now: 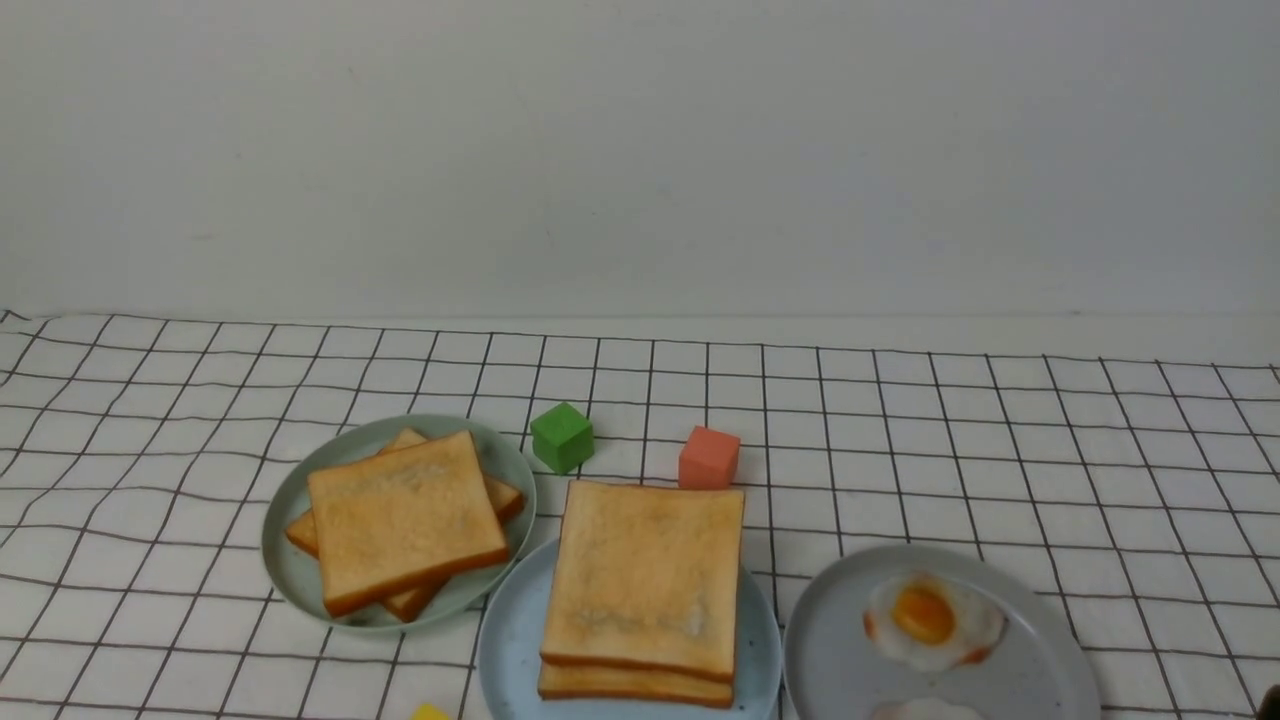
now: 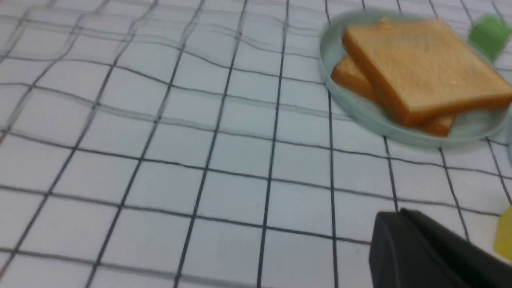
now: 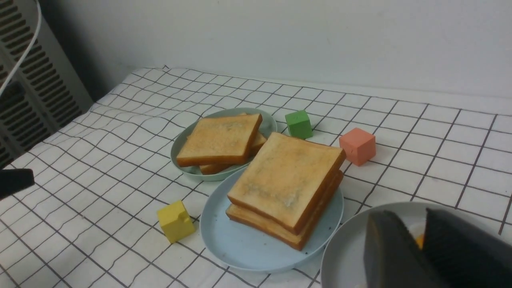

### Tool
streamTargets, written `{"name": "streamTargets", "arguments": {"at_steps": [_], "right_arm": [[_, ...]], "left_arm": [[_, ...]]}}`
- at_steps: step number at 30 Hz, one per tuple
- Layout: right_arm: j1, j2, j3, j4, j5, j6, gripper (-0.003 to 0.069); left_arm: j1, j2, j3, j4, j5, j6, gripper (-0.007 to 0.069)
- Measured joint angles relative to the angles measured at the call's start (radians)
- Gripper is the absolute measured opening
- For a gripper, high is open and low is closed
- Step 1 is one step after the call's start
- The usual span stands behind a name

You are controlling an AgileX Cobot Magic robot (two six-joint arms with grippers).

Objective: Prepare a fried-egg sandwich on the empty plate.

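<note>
Short of the grey plate (image 3: 344, 256) hang my right fingers (image 3: 400, 256), parted by a narrow gap with nothing between them. My left fingers (image 2: 404, 244) are pressed shut, empty, over bare checked cloth on the counter (image 1: 1000, 440). Beside the grey plate, which carries a fried egg (image 1: 932, 618), sits the light-blue plate (image 1: 510, 640) bearing the sandwich (image 1: 645, 590), two toast slices stacked squarely. Left of it a green plate (image 1: 300, 570) holds a looser toast pile (image 1: 400, 520). Behind stand a green block (image 1: 561, 436) and an orange block (image 1: 709, 458); a yellow block (image 3: 175, 221) lies nearer me.
</note>
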Motion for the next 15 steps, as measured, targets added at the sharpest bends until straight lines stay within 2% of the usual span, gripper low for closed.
{"name": "streamTargets", "arguments": {"at_steps": [15], "right_arm": [[0.000,0.000,0.000,0.000,0.002,0.001,0.0188]], "left_arm": [[0.002,0.000,0.006,-0.038,-0.032,-0.007,-0.0010]]}}
